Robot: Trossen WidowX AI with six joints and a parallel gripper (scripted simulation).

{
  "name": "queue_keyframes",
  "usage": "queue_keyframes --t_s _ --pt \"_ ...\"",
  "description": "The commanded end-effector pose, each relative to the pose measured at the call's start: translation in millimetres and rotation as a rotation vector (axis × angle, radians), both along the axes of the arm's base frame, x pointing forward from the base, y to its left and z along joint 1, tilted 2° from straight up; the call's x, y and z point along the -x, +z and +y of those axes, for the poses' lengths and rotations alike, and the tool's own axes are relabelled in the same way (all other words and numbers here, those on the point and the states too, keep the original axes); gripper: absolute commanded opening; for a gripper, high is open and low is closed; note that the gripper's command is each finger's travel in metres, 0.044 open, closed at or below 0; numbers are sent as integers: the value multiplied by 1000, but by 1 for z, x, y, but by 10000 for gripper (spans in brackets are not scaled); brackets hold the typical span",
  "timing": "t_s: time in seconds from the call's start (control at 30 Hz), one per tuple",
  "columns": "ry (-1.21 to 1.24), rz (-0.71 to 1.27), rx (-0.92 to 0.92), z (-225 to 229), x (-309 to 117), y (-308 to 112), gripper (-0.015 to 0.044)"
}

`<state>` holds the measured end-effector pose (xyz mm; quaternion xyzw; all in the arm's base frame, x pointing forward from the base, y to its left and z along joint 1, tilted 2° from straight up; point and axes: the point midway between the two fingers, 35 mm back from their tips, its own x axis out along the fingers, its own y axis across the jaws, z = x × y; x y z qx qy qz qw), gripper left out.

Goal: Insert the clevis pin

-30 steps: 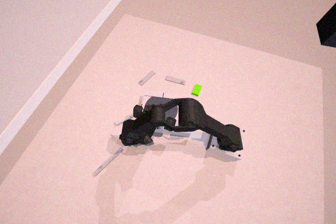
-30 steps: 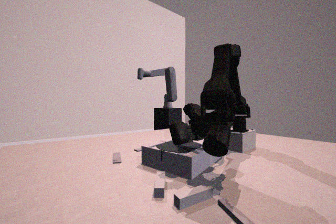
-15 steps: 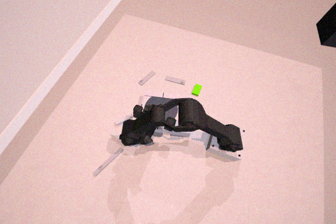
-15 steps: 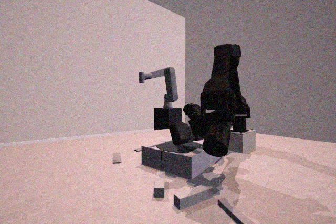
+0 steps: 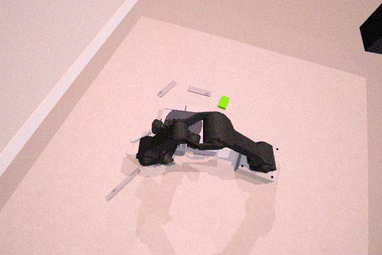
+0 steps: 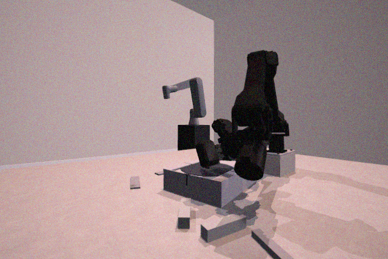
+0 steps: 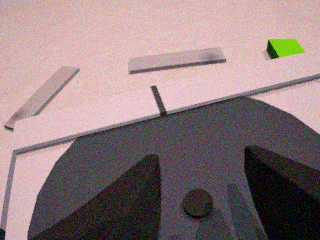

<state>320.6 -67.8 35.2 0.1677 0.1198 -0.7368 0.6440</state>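
1. There's the pin (image 7: 197,203), head at the disc's middle; its shank I can't see.
2. And the gripper (image 6: 213,163) (image 7: 202,162) is spread, a finger either side of that head, gaps showing!
3. The dark disc (image 5: 178,114) (image 6: 191,170) (image 7: 125,145) lies inside the tray (image 5: 162,114) (image 6: 194,184) (image 7: 100,110).
4. Beyond the tray's far rim in the wrist view, a green block (image 5: 224,101) (image 7: 287,46) sits right of two flat bars (image 5: 166,88) (image 5: 199,91) (image 7: 42,97) (image 7: 177,60).

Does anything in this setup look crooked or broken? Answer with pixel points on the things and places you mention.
Nothing looks broken. The grey bars lie at odd angles around the tray (image 5: 166,109) (image 6: 192,188) (image 7: 100,107), which might be deliberate. The pin's round head (image 7: 197,203) shows over the dark disc (image 5: 196,125) (image 6: 194,170) (image 7: 115,145), between the open gripper's fingers.
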Motion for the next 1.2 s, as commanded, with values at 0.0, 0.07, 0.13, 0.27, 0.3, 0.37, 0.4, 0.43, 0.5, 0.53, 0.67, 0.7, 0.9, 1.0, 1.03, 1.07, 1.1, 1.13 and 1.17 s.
queue_keyframes --t_s 0.0,0.07,0.13,0.27,0.3,0.37,0.4,0.43,0.5,0.53,0.67,0.7,0.9,1.0,1.03,1.07,1.1,1.13,1.17 --pt "3 -9 2 1 -1 14 160" --pt "3 -9 2 1 -1 14 160" --pt "3 -9 2 1 -1 14 160" --pt "3 -9 2 1 -1 14 160" --pt "3 -9 2 1 -1 14 160" --pt "3 -9 2 1 -1 14 160" --pt "3 -9 2 1 -1 14 160" --pt "3 -9 2 1 -1 14 160" --pt "11 -3 -7 8 -2 15 213" --pt "21 -4 -14 16 -3 18 239" --pt "75 -12 -51 61 -7 38 344" --pt "90 -14 -61 74 -7 43 370" --pt "102 -15 -68 85 -6 48 440" --pt "102 -15 -68 85 -6 48 440" --pt "102 -15 -68 85 -6 48 440" --pt "102 -15 -68 85 -6 48 440" --pt "102 -15 -68 85 -6 48 440" --pt "102 -15 -68 85 -6 48 440" --pt "102 -15 -68 85 -6 48 440"
